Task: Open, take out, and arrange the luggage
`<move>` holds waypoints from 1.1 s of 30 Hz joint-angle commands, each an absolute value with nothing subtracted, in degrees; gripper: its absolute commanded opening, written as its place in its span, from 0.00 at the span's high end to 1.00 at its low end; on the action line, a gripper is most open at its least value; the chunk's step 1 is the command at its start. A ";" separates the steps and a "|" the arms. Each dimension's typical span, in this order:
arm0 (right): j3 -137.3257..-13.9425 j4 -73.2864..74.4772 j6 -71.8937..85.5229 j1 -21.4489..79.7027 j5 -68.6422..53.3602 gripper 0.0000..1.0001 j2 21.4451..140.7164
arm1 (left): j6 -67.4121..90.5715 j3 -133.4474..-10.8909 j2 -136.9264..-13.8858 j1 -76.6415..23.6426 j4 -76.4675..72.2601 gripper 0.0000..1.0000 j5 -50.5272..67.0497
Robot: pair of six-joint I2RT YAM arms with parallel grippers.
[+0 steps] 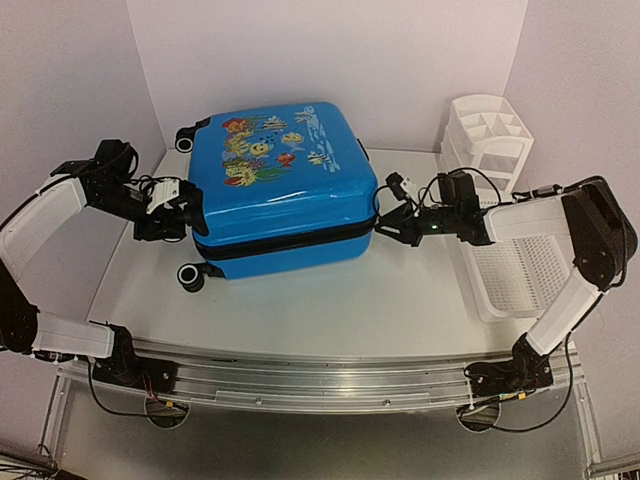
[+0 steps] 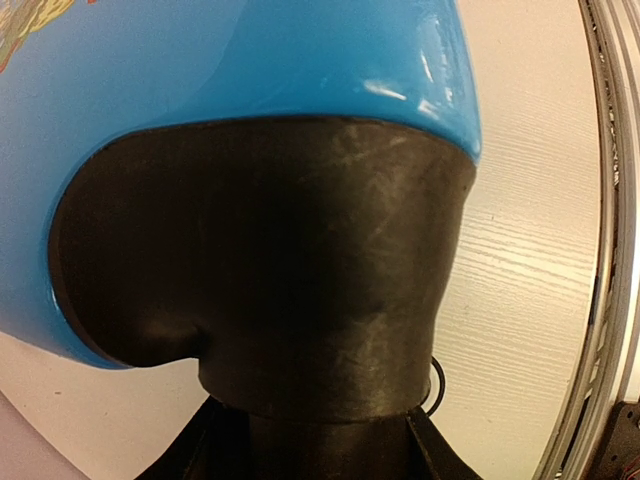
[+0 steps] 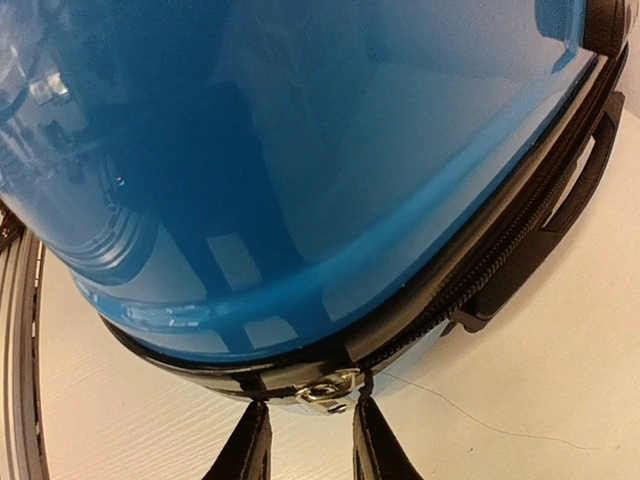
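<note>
Pale wood-grain table (image 1: 330, 300) stands boxed in by lilac-white walls (image 1: 400, 60), with a metal rail (image 1: 320, 375) along its 6 o'clock edge and a white slatted basket (image 1: 520, 270) at 3 o'clock. The luggage (image 1: 275, 180) lies flat and zipped, centre toward 12 o'clock, print up. The left gripper (image 1: 188, 215) comes in from 9 o'clock against the black wheel housing (image 2: 270, 260); I cannot tell its finger state. The right gripper (image 1: 384, 226) reaches in level from 3 o'clock, fingertips (image 3: 252, 440) narrowly apart flanking the silver zip pull (image 3: 330, 388); I cannot tell whether they pinch it.

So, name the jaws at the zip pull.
The right jaws: the silver zip pull sits just ahead of their tips. The left jaws face the black wheel housing.
</note>
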State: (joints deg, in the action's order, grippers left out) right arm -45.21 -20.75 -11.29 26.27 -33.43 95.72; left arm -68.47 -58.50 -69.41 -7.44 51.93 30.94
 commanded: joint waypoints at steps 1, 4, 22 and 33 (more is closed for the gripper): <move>-46.37 -31.96 -10.32 26.46 -36.63 0.74 93.07 | -66.21 -59.80 -68.92 -7.41 46.55 1.00 33.15; -47.03 -32.30 -10.13 25.41 -40.28 0.75 93.22 | -66.39 -59.84 -68.83 -7.46 46.71 1.00 33.19; -48.45 -33.13 -8.45 21.80 -53.38 0.65 101.25 | -68.74 -61.69 -70.68 -7.32 48.16 1.00 28.39; -48.73 -33.03 -6.92 21.64 -54.76 0.75 103.47 | -67.90 -63.73 -71.48 -7.34 48.97 1.00 28.17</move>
